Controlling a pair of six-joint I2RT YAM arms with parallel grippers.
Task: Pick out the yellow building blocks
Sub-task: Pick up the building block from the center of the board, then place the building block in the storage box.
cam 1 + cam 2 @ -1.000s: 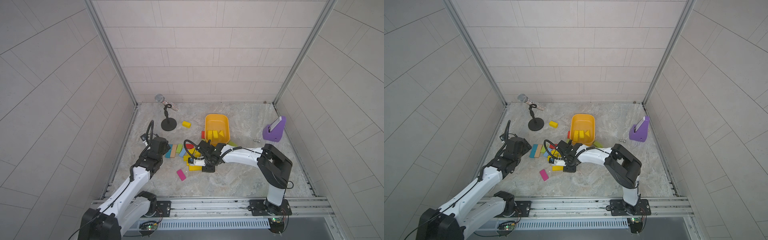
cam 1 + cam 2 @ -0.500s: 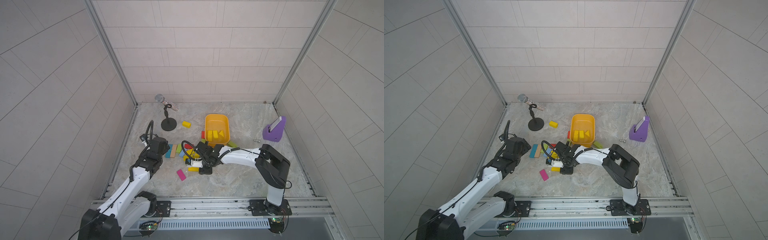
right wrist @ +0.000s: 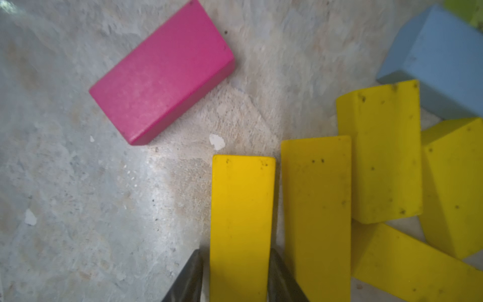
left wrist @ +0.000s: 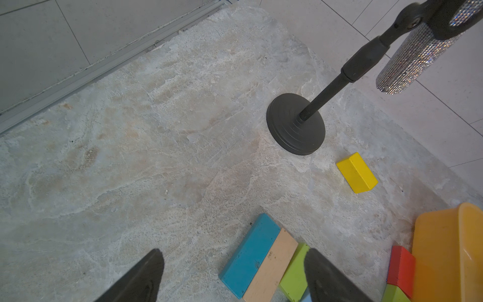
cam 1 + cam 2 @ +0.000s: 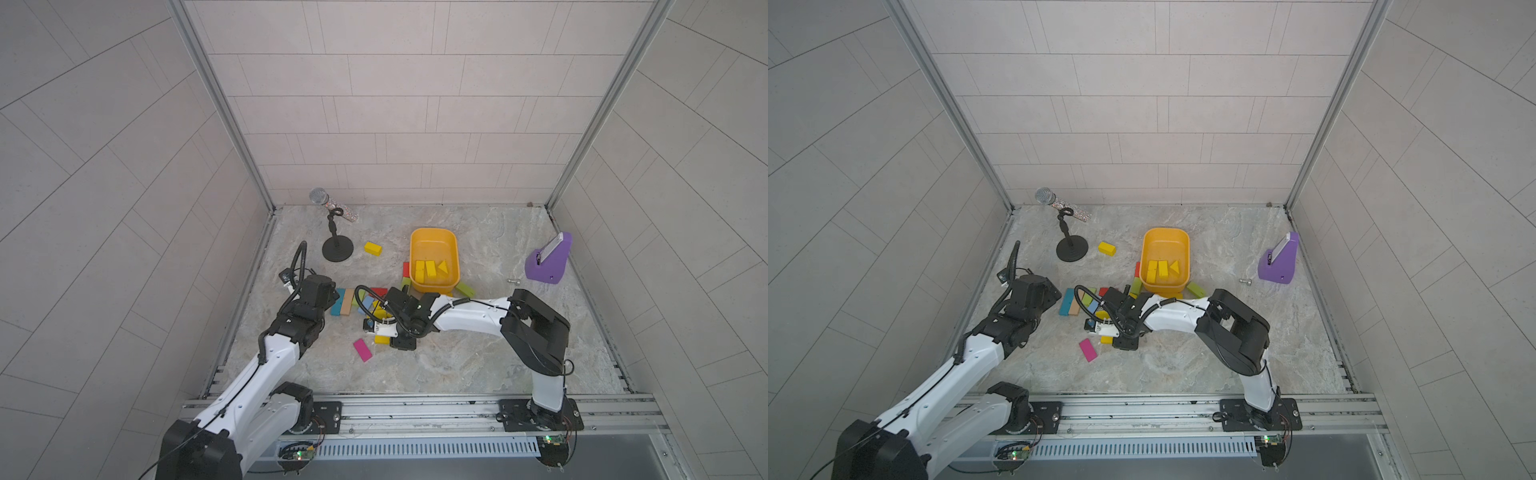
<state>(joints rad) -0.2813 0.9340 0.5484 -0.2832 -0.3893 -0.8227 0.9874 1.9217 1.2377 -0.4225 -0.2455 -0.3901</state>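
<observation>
Right pincer [image 3: 235, 252] straddles yellow bar [image 3: 241, 204], narrow; can't tell if clamped. Bar on bench [image 5: 478, 353], near tub [image 5: 433, 230], robot side. Close square on long faces, lift straight, clear neighbour bar [image 3: 316, 209]. Left pincer [image 4: 234, 251] wide, empty.

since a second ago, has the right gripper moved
Yes: the right gripper has shifted slightly toward the pink block, away from the orange tub.

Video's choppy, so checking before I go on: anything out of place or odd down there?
Two small things. One yellow block lies alone by the mic stand, away from the pile. A loose bolt lies near the purple holder. Nothing looks spilled or broken.
</observation>
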